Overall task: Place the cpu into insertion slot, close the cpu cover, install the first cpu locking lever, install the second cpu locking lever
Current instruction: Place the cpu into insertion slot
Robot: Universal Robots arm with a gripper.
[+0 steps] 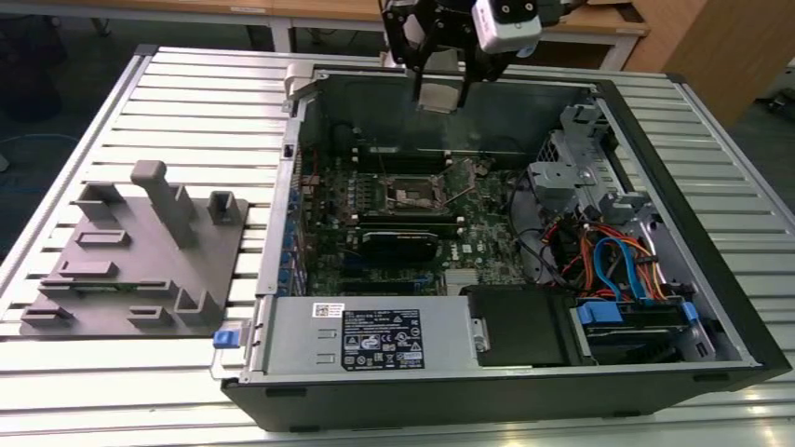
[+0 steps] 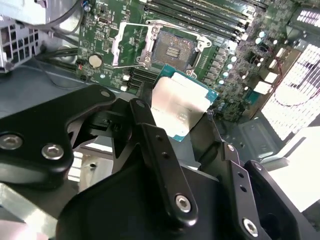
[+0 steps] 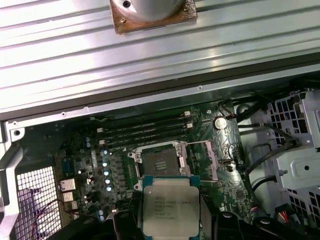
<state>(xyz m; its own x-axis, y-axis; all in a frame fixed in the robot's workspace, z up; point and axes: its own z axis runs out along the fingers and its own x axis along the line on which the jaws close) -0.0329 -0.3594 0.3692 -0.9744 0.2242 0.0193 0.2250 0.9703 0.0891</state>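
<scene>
Looking at the exterior view, you see the open computer case filling mid-frame, the green motherboard inside, the insertion slot at centre frame. At upper middle your gripper clamps the cpu between its fingers, apart from the insertion slot.

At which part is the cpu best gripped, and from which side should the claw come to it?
By two opposite thin edges, from its metal-face side, as the claw grips the cpu now. It is a thin flat square, so this probably leaves the underside free for the insertion slot.
</scene>
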